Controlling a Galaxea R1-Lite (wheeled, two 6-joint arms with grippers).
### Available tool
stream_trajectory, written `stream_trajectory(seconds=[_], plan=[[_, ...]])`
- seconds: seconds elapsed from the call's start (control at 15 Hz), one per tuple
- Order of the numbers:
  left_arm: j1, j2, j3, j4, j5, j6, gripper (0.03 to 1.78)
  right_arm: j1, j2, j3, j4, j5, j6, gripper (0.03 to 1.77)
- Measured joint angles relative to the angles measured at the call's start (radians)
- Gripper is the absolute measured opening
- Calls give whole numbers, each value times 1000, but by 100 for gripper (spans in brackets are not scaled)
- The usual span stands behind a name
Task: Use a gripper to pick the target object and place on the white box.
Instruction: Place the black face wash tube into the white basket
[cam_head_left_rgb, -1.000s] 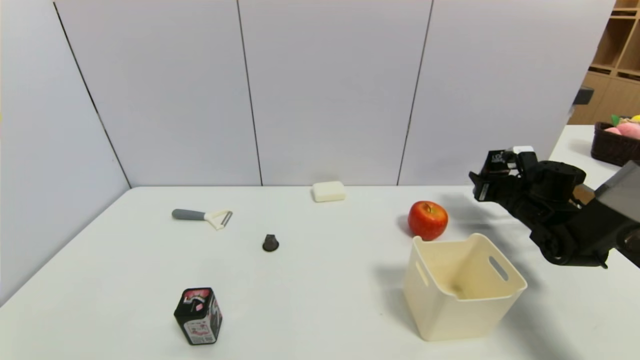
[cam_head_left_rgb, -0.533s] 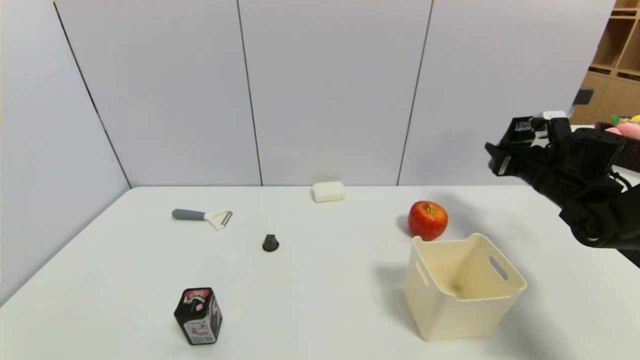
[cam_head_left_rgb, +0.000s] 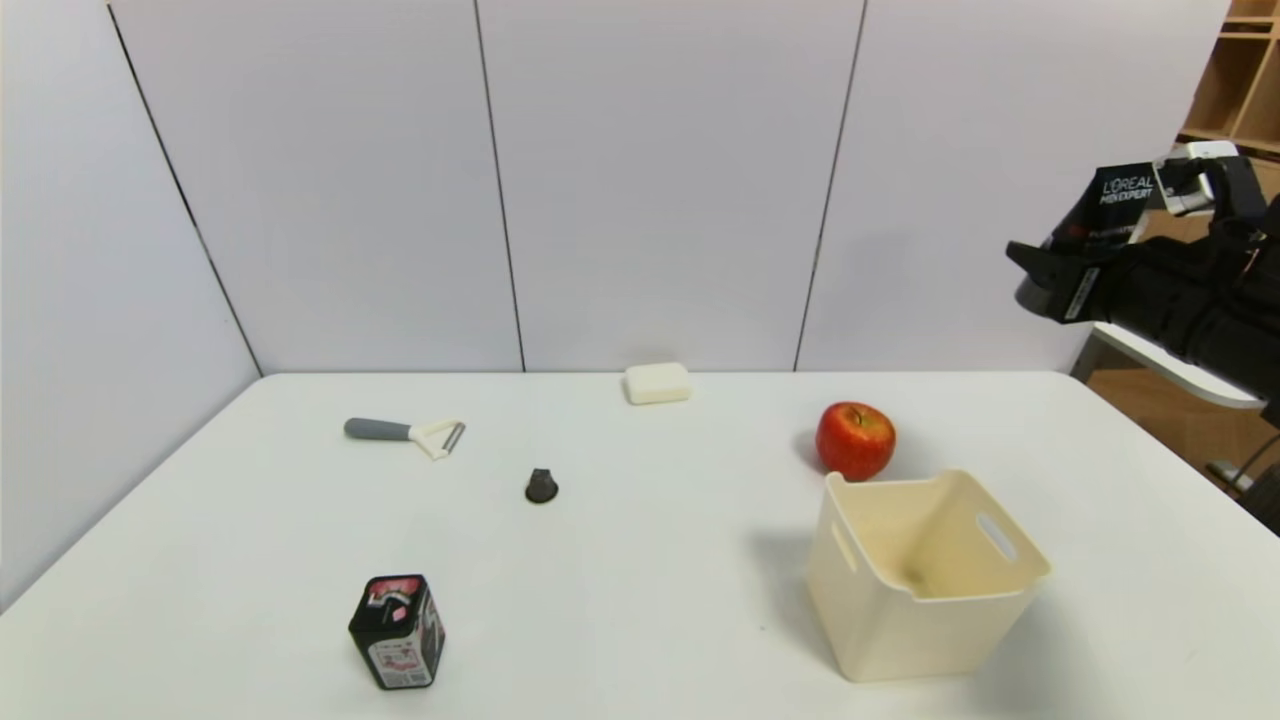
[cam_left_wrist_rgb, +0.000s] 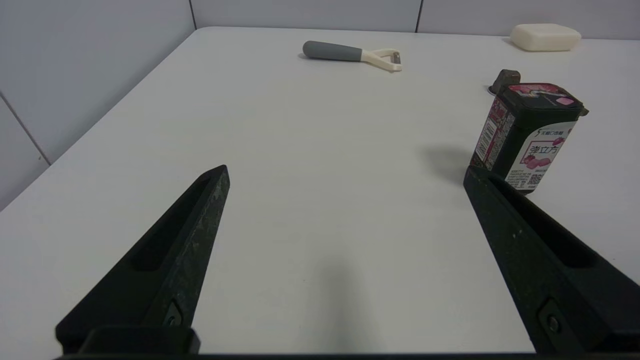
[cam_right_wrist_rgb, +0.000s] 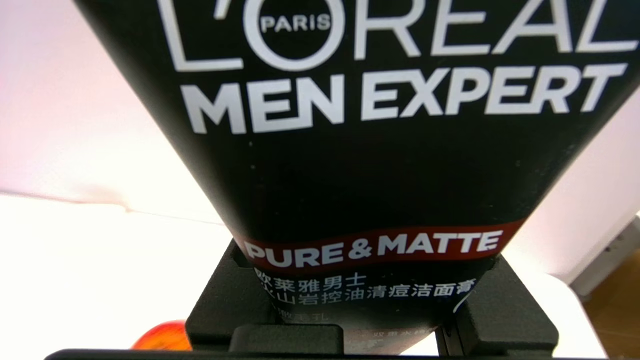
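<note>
Gripping the black tube (cam_head_left_rgb: 1115, 205) upright, right pincer (cam_head_left_rgb: 1075, 270) level, high beside the white box (cam_head_left_rgb: 925, 600).

The right arm (cam_head_left_rgb: 1190, 290) is bulky and matte black, with a white label strip near its front and a small silver-grey block on top. The left gripper (cam_left_wrist_rgb: 345, 180) has two long, tapering black fingers (cam_left_wrist_rgb: 185, 240), scuffed, each with a recessed slot and a small screw near the base.

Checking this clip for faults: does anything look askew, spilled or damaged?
Nothing stands out. The right gripper holds the black L'Oreal squeeze tube high, beyond the cream-white plastic bin, which stands upright; the black tin is upright too.
</note>
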Motion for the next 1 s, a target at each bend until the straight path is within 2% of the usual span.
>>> stream_trajectory(seconds=[0.27, 0.6, 1.0], plan=[[0, 0, 0, 0, 0, 0, 169, 114, -132, 144, 11, 4, -1, 76], [0, 0, 0, 0, 0, 0, 169, 244, -230, 241, 7, 7, -4, 76], [0, 0, 0, 0, 0, 0, 169, 342, -294, 330, 10, 6, -4, 76]])
